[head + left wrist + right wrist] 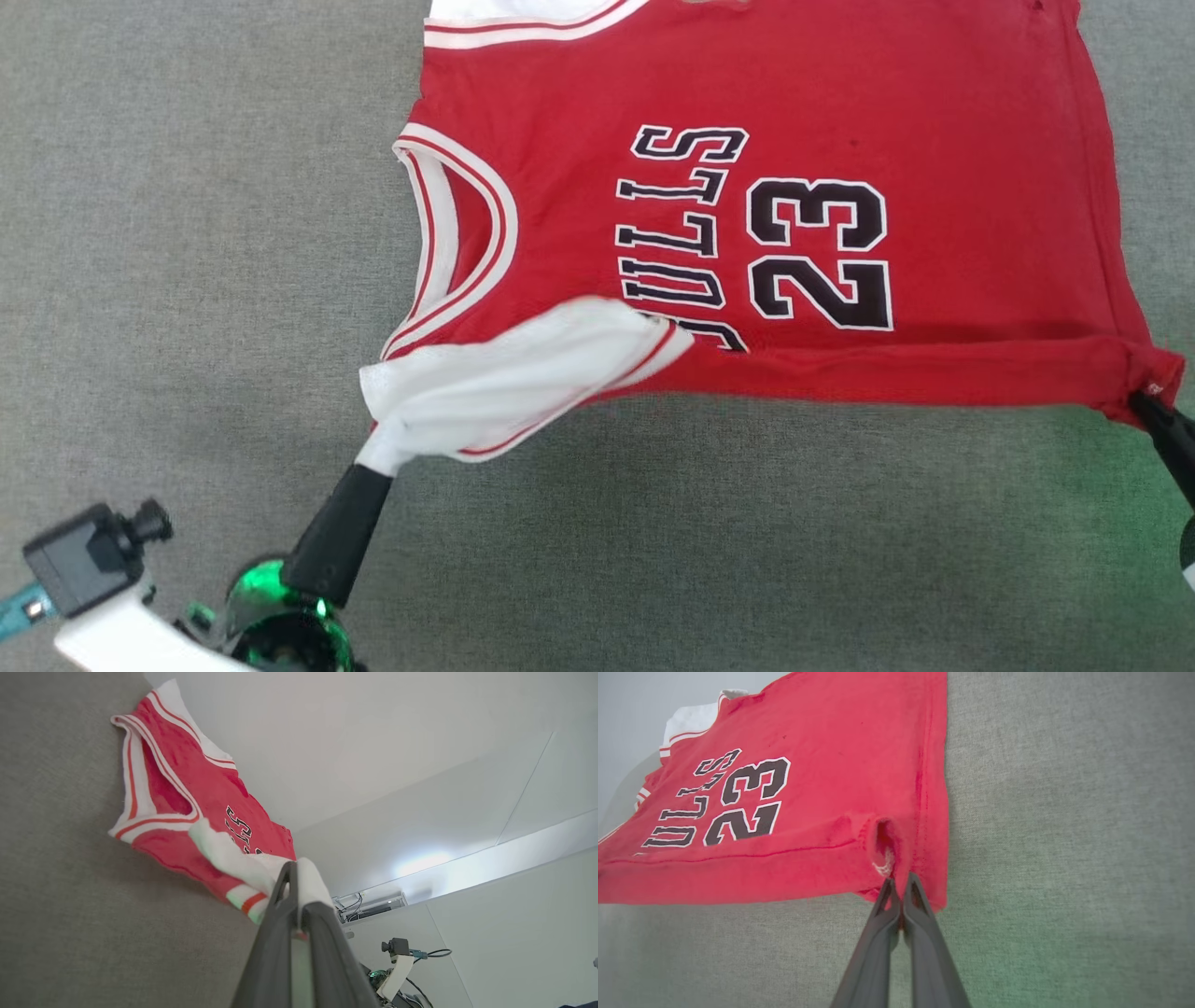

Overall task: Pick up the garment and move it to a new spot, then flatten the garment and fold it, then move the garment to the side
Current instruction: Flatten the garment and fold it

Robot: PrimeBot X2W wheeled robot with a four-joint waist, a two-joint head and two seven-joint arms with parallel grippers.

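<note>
Head view: at lower left, the left gripper (376,450) is seen clamped shut on a bunched white sleeve end of the garment (980,187). At the right edge, the right gripper (1146,409) is pinched closed on the red hem corner. The near edge is held stretched between the two, probably so the cloth can be pulled flat. The garment is spread across the upper centre and right of the frame, lettering up, on a grey fabric surface (168,233).
</note>
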